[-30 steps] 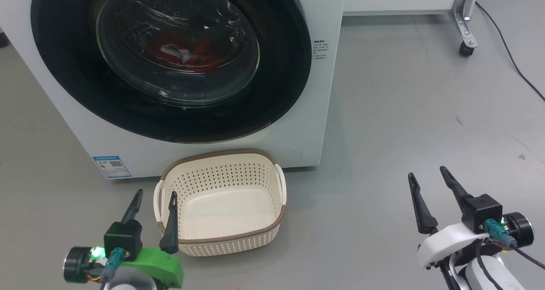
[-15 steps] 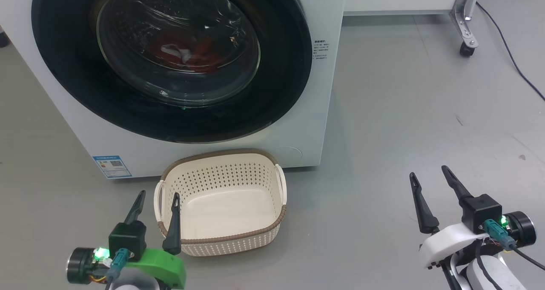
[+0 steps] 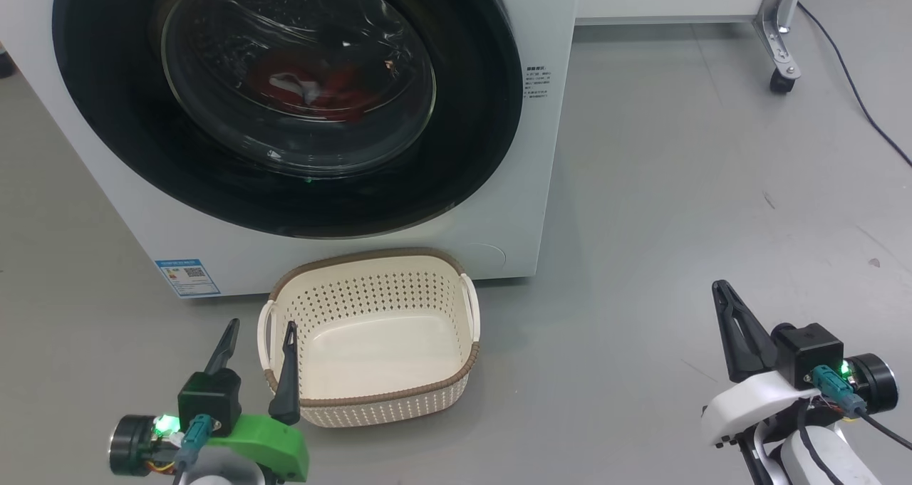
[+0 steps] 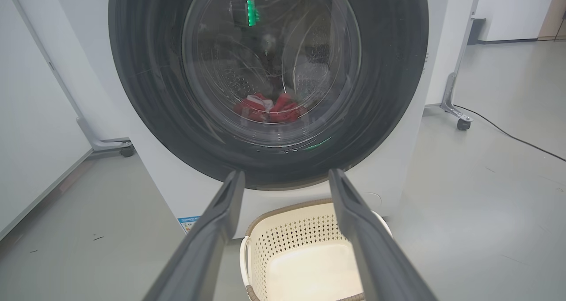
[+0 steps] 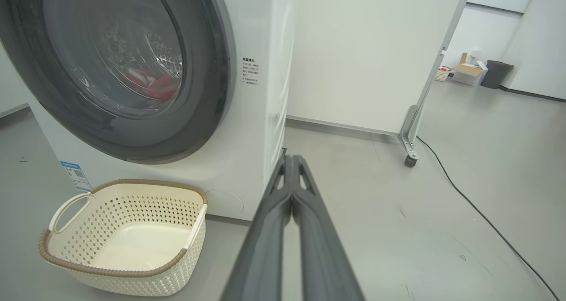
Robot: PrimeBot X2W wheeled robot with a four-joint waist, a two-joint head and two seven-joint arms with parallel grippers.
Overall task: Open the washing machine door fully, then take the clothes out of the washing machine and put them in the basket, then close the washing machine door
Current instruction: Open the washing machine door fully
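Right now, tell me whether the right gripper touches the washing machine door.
Apart. Head view: grey floor lies between the right gripper and the washing machine door.

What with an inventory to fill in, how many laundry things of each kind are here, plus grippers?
washing machine: 1
basket: 1
heap of red clothes: 1
grippers, left gripper and right gripper: 2
Total: 5

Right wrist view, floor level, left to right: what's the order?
basket → right gripper, shut → caster wheel → cardboard box → dark bin
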